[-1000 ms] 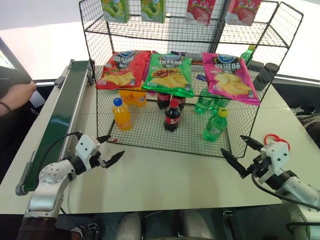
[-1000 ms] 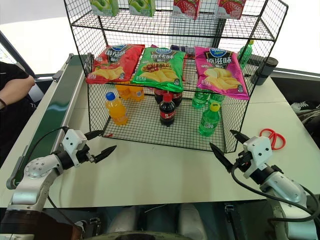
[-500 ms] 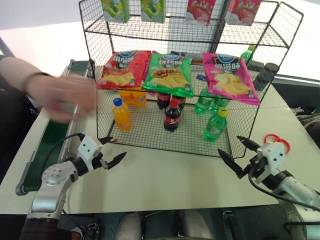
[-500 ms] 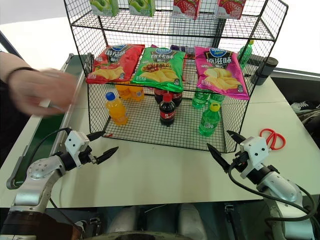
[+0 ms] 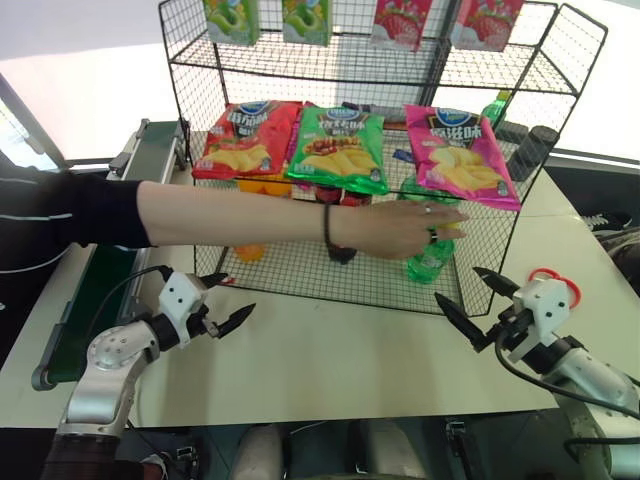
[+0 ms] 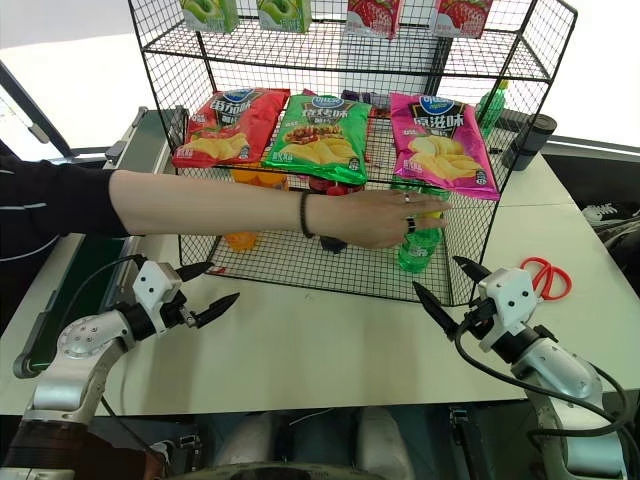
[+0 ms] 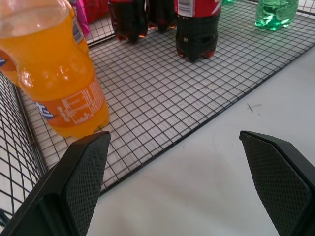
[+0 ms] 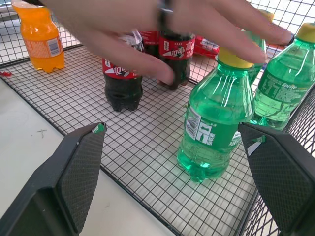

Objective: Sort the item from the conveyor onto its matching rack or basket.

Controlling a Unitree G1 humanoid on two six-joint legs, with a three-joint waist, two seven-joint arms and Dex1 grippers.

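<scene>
The conveyor [image 5: 110, 255] runs left of the rack [image 5: 300, 275], which holds the green bottle [image 8: 211, 128].

Clear-green bottle [image 8: 211, 128], yellow cap [image 8: 234, 58]; black wire rack [image 6: 300, 262].

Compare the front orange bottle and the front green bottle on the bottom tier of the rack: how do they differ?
The orange bottle holds orange drink; the green bottle is clear green plastic. The orange bottle stands at the left of the black wire rack, the green bottle at the right. A person's hand reaches over the green bottle's yellow cap, not the orange bottle. Both stand upright on the bottom tier.
</scene>
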